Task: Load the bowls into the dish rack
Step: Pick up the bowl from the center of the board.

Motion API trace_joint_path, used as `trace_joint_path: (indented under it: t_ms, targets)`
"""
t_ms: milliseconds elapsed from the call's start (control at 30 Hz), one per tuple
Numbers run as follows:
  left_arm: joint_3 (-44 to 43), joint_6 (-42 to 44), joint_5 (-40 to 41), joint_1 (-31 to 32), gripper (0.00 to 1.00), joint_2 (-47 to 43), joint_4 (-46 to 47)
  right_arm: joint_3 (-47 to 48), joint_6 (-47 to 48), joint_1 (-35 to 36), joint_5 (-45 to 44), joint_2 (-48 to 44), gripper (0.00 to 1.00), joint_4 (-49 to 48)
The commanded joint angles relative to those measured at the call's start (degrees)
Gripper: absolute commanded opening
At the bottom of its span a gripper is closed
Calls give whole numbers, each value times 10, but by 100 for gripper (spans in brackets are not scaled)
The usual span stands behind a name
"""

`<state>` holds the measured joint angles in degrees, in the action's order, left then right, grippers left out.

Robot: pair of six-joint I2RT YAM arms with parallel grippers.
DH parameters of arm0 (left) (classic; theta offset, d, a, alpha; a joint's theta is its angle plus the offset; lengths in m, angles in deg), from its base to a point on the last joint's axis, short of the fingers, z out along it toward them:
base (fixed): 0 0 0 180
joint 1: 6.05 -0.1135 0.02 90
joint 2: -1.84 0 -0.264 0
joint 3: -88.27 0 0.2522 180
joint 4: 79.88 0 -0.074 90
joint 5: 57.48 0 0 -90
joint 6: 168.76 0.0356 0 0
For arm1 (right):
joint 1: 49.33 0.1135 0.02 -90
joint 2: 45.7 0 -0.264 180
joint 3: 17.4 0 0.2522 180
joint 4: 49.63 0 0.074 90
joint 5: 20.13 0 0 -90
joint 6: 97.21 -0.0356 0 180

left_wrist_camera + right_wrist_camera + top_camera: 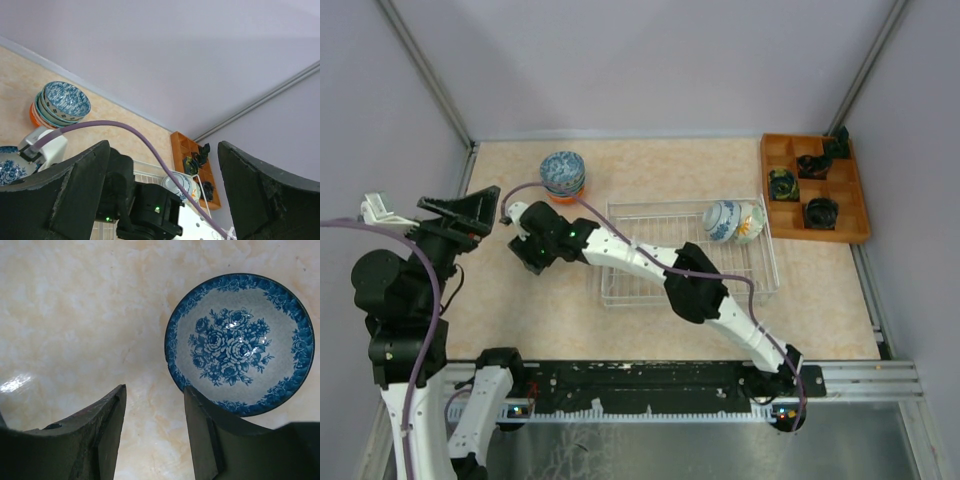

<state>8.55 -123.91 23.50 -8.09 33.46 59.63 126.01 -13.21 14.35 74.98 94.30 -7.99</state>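
Note:
A stack of blue-patterned bowls (562, 173) with an orange one at the bottom stands at the back left, also in the left wrist view (61, 105). Two bowls (733, 221) lie on their sides in the wire dish rack (760, 282). A single blue floral bowl (240, 342) sits upright on the table. My right gripper (155, 390) is open and empty above the table, its right finger just at that bowl's near rim. In the top view the right gripper (527, 250) hides this bowl. My left gripper (470, 212) is open, empty and raised at the left.
An orange wooden compartment tray (850, 215) with black items stands at the back right. My right arm (695, 285) stretches diagonally across the rack. A purple cable (150, 145) arcs through the left wrist view. Walls enclose the table on three sides.

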Motion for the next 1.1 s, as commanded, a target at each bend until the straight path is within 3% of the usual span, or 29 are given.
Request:
trace_joint_path:
  t_ms: [0, 467, 533, 767, 1067]
  targets:
    - [-19, 1, -21, -3, 95, 1, 12, 51, 29, 8, -52, 25, 50, -14]
    - [-7, 6, -21, -3, 95, 0, 18, 117, 89, 24, -113, 104, 50, 6]
    - [-4, 6, -19, -3, 95, -1, 18, 115, 91, 25, -117, 108, 44, 5]
    - [-1, 11, -14, -3, 95, -1, 18, 115, 96, 25, -118, 105, 0, -6]
    - [-23, 15, -4, -3, 95, -1, 3, 106, 96, 25, -77, 45, 0, -18]
